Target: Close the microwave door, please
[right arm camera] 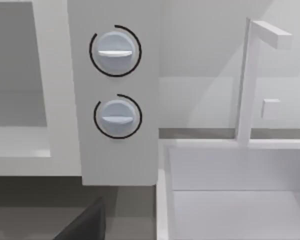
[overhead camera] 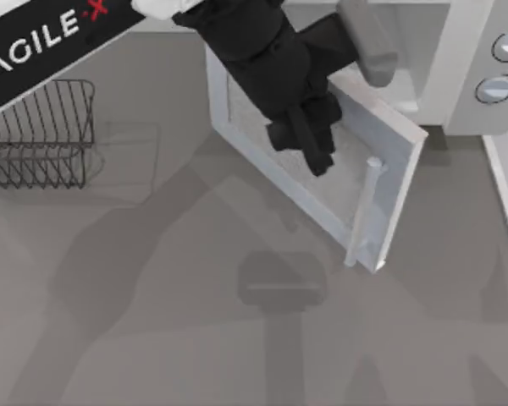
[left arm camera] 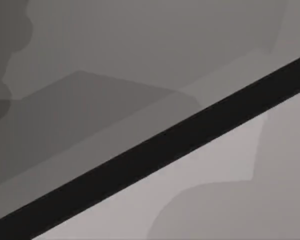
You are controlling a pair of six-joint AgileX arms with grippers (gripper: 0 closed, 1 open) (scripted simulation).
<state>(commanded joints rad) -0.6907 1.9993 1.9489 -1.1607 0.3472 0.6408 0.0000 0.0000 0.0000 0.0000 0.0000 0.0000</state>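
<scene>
**Door half open, left arm pushing**

Left gripper [overhead camera: 317, 148] sits upper centre of the top view, against the outer face of the microwave door [overhead camera: 322, 182]; finger state cannot be told. Door stands ajar, angled out from the microwave [overhead camera: 470, 76] at upper right. Judgement: keep the push flat on the panel near the handle [overhead camera: 364, 211], sweeping toward the cavity. Legible on the arm: "AGILE X". Right arm idle.

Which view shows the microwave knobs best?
The right wrist view: both knobs of the microwave face the camera, stacked on the white control panel, pointers readable. The top view catches them obliquely at its right edge, the upper one cut off. The left wrist view shows grey surfaces and a dark band, no knobs.
</scene>
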